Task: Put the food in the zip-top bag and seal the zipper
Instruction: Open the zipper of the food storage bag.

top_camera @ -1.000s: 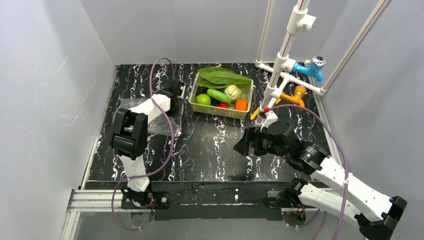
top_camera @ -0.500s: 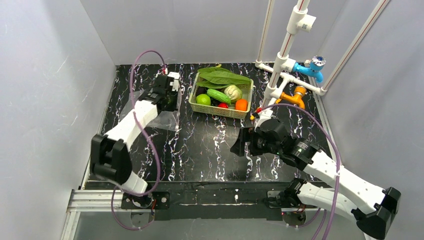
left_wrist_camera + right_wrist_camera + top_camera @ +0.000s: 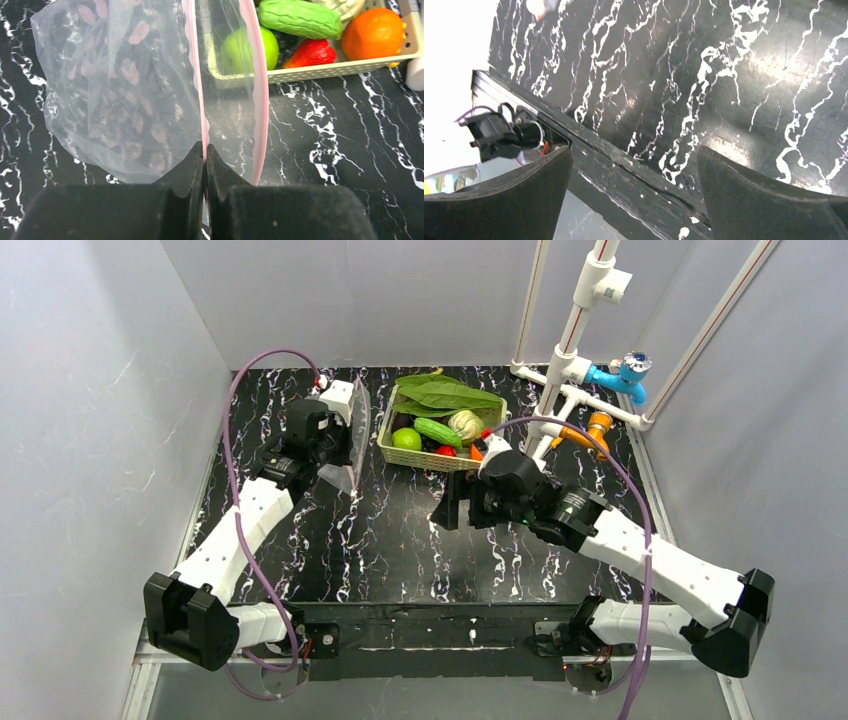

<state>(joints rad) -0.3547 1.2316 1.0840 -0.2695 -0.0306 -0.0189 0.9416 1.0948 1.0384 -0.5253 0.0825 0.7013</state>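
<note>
My left gripper (image 3: pixel 205 150) is shut on the left pink zipper (image 3: pixel 192 75) strip of the clear zip-top bag (image 3: pixel 120 95) and holds the bag lifted beside the basket, as the top view (image 3: pixel 352 440) shows. The bag's mouth is parted; the other pink strip hangs free to the right. The food lies in the cream basket (image 3: pixel 440 462): green leaves (image 3: pixel 445 393), cucumber (image 3: pixel 437 431), green apple (image 3: pixel 406 438), pale cabbage (image 3: pixel 465 424), a small red piece (image 3: pixel 446 450) and an orange (image 3: pixel 372 32). My right gripper (image 3: pixel 445 512) is open and empty over the table's middle.
A white pipe frame (image 3: pixel 570 350) with blue (image 3: pixel 625 373) and orange (image 3: pixel 595 428) valves stands at the back right. Grey walls close in the left, back and right sides. The right wrist view shows the table's near edge and rail (image 3: pixel 624 170).
My left arm has stretched forward and raised the bag off the table beside the basket. My right arm has swung left and forward toward the table's middle, gripper still open.
</note>
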